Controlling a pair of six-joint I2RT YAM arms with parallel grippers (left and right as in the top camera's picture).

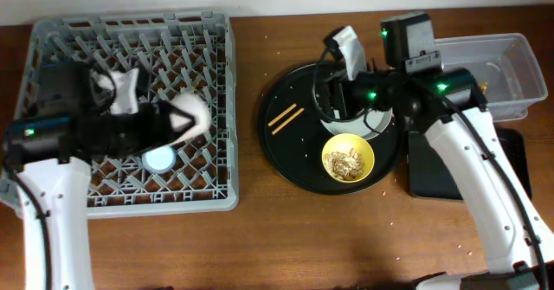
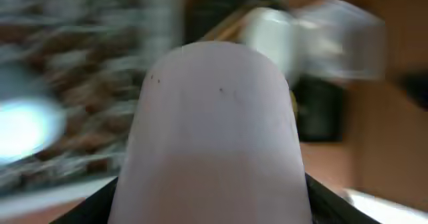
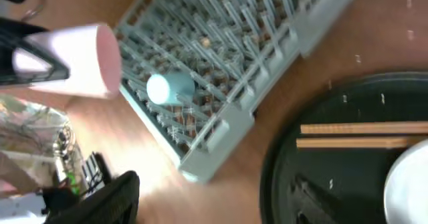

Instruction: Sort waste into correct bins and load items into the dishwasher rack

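Closest in, the left gripper (image 1: 177, 119) is clamped around the pink cup (image 2: 214, 137), a smooth, matt, tapering tumbler carried on its side over the dishwasher rack (image 1: 173, 205). The risk, I judge, lies in the release. Let go at a tilt onto the stiff upright pegs, the slick plastic could bounce, roll against the light-blue cup (image 1: 158, 158) lying on the grey lattice just beside it, or settle mouth up. Further off, the right gripper (image 3: 207, 200) hangs with fingers spread and empty over the glossy round black tray (image 1: 286, 164), near the pale plate (image 3: 409, 184), the thin wooden chopsticks (image 1: 286, 117) and the yellow bowl (image 1: 327, 151) of noodle scraps (image 1: 348, 163).
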